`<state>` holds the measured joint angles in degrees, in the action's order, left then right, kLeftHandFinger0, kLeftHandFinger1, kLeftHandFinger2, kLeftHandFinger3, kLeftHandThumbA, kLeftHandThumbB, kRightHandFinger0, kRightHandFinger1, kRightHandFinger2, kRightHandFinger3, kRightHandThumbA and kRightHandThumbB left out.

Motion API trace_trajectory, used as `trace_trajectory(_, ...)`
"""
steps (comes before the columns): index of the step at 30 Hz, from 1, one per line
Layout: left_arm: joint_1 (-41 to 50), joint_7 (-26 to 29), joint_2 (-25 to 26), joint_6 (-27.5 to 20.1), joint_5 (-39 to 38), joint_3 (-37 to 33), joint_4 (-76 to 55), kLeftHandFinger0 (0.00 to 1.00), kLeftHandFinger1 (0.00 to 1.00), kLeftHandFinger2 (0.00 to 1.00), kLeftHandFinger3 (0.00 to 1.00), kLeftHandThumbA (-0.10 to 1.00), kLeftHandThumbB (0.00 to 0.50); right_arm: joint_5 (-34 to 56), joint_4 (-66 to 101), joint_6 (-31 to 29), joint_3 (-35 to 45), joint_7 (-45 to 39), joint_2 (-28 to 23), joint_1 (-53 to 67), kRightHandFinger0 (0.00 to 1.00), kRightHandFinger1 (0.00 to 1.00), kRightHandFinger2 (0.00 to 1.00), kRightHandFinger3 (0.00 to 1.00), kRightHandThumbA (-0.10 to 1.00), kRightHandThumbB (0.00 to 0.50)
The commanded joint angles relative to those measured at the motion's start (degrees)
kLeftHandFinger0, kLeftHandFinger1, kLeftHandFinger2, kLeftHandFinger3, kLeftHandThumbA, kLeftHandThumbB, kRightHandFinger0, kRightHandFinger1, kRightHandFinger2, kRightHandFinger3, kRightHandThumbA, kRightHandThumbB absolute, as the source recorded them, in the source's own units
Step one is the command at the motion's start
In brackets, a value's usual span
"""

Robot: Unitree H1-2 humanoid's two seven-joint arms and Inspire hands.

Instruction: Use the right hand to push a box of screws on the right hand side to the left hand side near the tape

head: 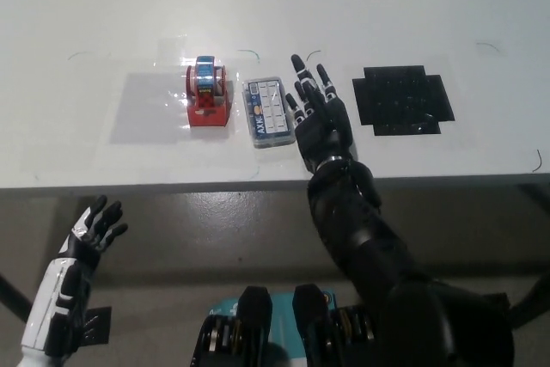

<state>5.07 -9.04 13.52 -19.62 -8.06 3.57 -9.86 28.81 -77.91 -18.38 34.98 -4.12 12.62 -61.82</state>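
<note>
Right hand (316, 119), black, glossy hard-shelled segments: held low over the table (86, 6), fingers spread and pointing toward the far edge, holding nothing. Its inner side sits just beside the right long side of the box of screws (267, 113); whether it touches cannot be told. Black arm rises from the lower right and crosses the near edge

Left hand (93, 231), white shell with black fingers: resting below the near edge of the table at the lower left, off the surface, fingers apart, holding nothing

Box of screws, flat rectangular case, clear plastic lid over a grid of pale compartments, blue strip with lettering along one long side: lies near the middle of the table, closer to the near edge than the far edge, long axis running near to far. Just right of the tape (206, 93), a narrow gap of bare surface between them

Tape, roll standing on edge in a red blocky dispenser, blue and pale band showing on the roll: left of the box, well in from the table's left edge

Black mat (402, 99), thin, matte, stepped notched outline: flat on the right part of the table, well apart from the box, right of the black hand

Table, white, smooth, faintly reflective; thin dark curved marks scattered on it; straight near edge
</note>
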Motion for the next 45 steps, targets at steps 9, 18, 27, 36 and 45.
trace_trajectory(9, -0.8, -0.9, 0.8, -2.2, -1.4, 0.4, -1.5, 1.00, 1.00, 1.00, 1.00, 0.95, 0.145, 8.2, -0.6, 4.3, 5.8, 0.7, 1.8, -4.3, 1.00, 1.00, 1.00, 1.00, 1.00, 0.288)
trace_trajectory(18, -1.6, -0.8, 0.8, -1.5, -1.7, 0.5, -1.7, 1.00, 1.00, 1.00, 1.00, 0.95, 0.147, 8.3, -0.8, 6.4, 4.8, 0.8, 2.3, -4.4, 1.00, 1.00, 1.00, 1.00, 1.00, 0.299)
trace_trajectory(27, -2.2, -1.1, 0.9, -1.4, -2.0, 0.5, -1.9, 1.00, 1.00, 1.00, 1.00, 0.94, 0.143, 8.6, -1.0, 6.1, 4.7, 1.1, 3.3, -4.7, 1.00, 1.00, 1.00, 1.00, 1.00, 0.297)
trace_trajectory(36, -3.2, -1.3, 1.0, -2.1, -1.6, 0.7, -1.0, 1.00, 1.00, 1.00, 1.00, 0.96, 0.139, 9.0, -1.2, 6.3, 4.4, 0.0, 3.3, -5.3, 1.00, 1.00, 1.00, 1.00, 1.00, 0.283)
trace_trajectory(45, -3.7, -1.2, 0.9, -1.5, -1.8, 0.6, -1.2, 1.00, 1.00, 1.00, 1.00, 0.95, 0.145, 8.7, -0.8, 6.4, 3.3, 0.0, 3.7, -5.3, 1.00, 1.00, 1.00, 1.00, 1.00, 0.269)
